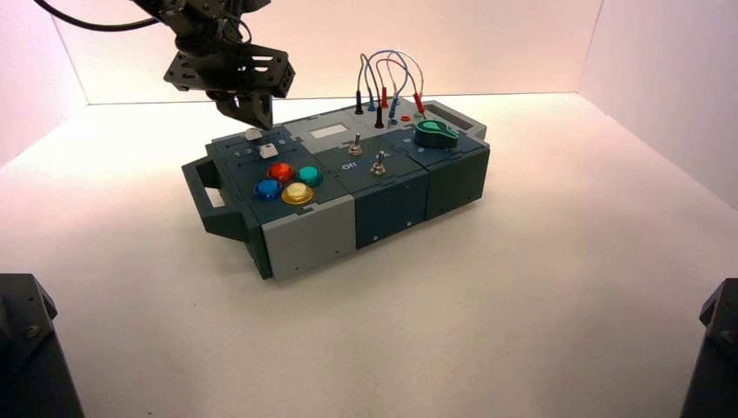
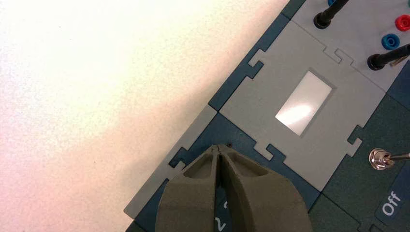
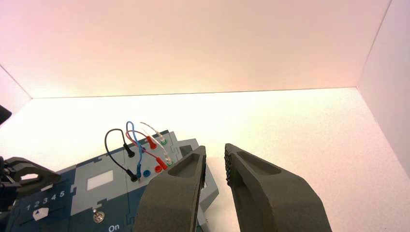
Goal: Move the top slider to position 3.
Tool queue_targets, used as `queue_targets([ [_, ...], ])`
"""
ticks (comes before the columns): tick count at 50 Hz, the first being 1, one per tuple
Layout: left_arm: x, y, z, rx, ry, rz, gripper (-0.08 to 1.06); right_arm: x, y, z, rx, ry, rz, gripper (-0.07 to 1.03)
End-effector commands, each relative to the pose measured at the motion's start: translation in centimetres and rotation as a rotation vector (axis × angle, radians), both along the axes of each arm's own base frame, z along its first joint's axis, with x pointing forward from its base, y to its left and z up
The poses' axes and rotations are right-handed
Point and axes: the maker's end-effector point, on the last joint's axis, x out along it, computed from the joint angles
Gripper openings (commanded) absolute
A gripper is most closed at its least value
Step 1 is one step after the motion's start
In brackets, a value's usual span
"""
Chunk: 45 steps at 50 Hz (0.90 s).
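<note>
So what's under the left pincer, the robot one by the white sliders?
Under the left pincer is the dark blue slider panel. A printed 2 peeks out between its fingers. The rest of the panel has more printed numbers and the white slider knobs.

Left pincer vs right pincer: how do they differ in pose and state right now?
Left pincer: shut, tips together; right pincer: open, a gap between its tips. The left one is over the slider panel at the box's left end; the right one is parked off the box. Shared: both are empty, with dark tapered fingers.
</note>
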Motion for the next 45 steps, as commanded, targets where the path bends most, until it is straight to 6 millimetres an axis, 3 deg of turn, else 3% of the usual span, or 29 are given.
queue_targets([
  [1, 0.6, 0.2, 1.4, -0.012, -0.04, 0.008, -0.03, 0.3, -0.1, 0.8, 0.003, -0.024, -0.007, 0.24],
  [38, 2.4, -0.4, 2.8, -0.027, -0.114, 0.0, -0.03, 0.3, -0.1, 0.8, 0.003, -0.024, -0.007, 0.24],
  [45, 2.3, -0.2, 4.3, -0.045, -0.176, 0.005, -0.03, 0.3, -0.1, 0.7, 0.003, -0.022, -0.009, 0.24],
])
